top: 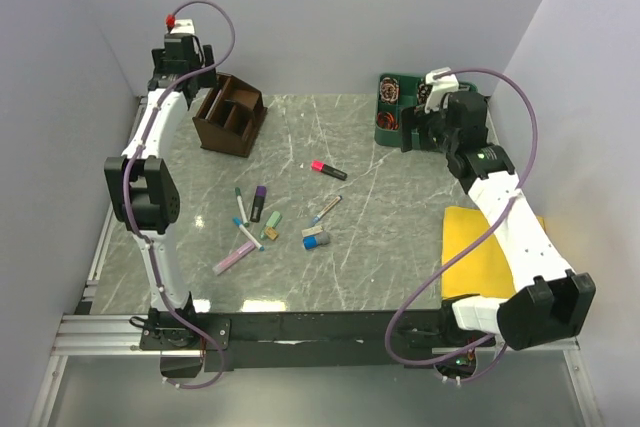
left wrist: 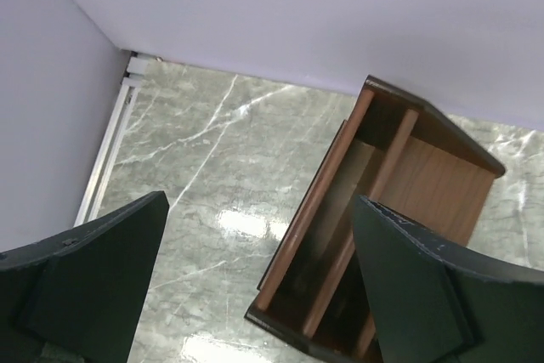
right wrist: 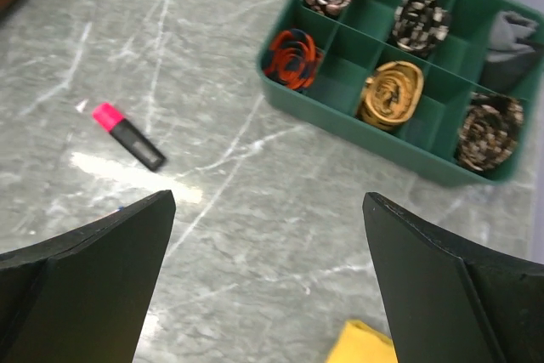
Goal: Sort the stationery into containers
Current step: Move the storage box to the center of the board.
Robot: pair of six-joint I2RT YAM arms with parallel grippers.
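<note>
Both jaws stand wide and empty; the pink-black marker [top: 328,170] lies mid-table [top: 400,247], long axis slanting far-left to near-right, left of the nearer right jaws, left jaws by the organiser [top: 230,115] at far-left corner.

A dark brown wooden desk organiser [top: 230,115], divided into compartments, is seen upright at the far left. A pink-black highlighter [top: 328,170] is laid apart; a purple highlighter [top: 258,203], thin pens [top: 241,205] and blue-grey eraser-like pieces [top: 316,239] are scattered nearer.
</note>
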